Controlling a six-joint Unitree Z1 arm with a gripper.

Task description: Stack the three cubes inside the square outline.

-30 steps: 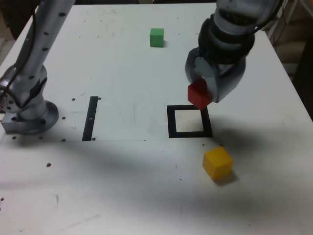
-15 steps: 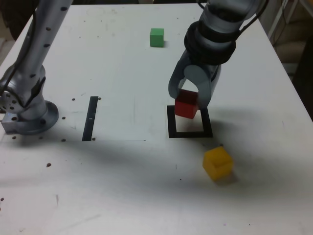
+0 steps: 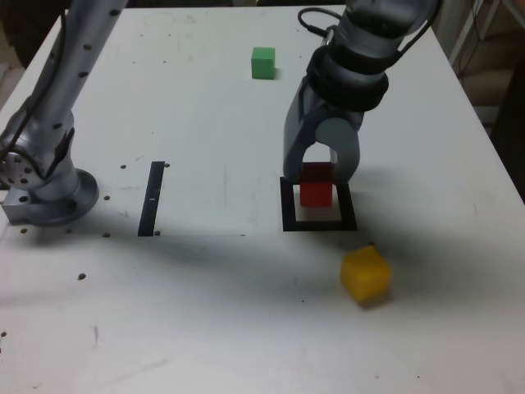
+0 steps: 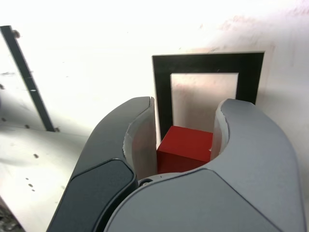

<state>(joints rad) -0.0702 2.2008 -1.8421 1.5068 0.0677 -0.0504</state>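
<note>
Between the two curved grey fingers of the gripper (image 3: 317, 182) sits the red cube (image 3: 316, 184), pinched from both sides. The wrist view shows the same grip from above: the gripper (image 4: 186, 126) has a finger pressed against each flank of the red cube (image 4: 186, 149), with no gap to be seen on either side. Directly under the gripper lies the square outline (image 3: 286, 205), a thick black frame with a pale centre, and the cube is over that centre, inside the frame. Whether the cube's underside already touches the pale centre or hangs just above it is hard to tell from the exterior view. In the wrist view the square outline (image 4: 208, 62) shows beyond the fingertips, and the cube covers part of the pale middle.

Nearer the camera than the gripper, and off toward the exterior view's right, the yellow cube (image 3: 365, 273) rests on the white table (image 3: 205, 312), outside the frame and near one corner of it. Well beyond the gripper, toward the far edge of the table, stands the green cube (image 3: 263, 62), alone. To the exterior view's left of the gripper lies a thin black strip (image 3: 152, 198), also seen in the wrist view (image 4: 26, 79). The arm's grey base (image 3: 45, 193) stands further left still.
</note>
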